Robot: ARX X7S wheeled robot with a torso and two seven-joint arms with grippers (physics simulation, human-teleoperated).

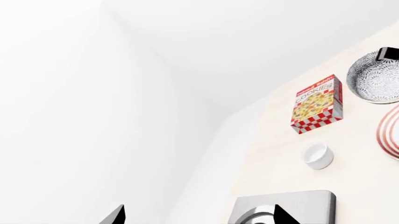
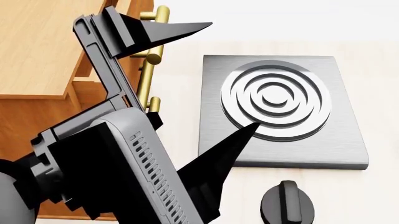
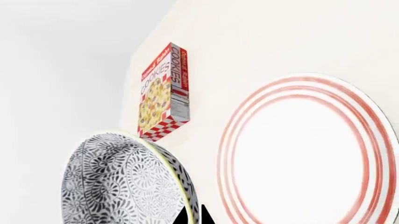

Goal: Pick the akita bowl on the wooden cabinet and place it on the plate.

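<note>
Right claw (image 3: 192,215) clamped on bowl (image 3: 124,184) rim, beside plate (image 3: 305,154). Left claw (image 2: 212,79) fingers apart, empty, by cabinet (image 2: 37,46).

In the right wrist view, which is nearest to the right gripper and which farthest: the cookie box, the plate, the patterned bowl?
1. akita bowl: its rim sits between the right gripper jaws.
2. plate: flat on the counter, just beside the bowl.
3. cookie box: standing beyond the bowl, farthest.
</note>
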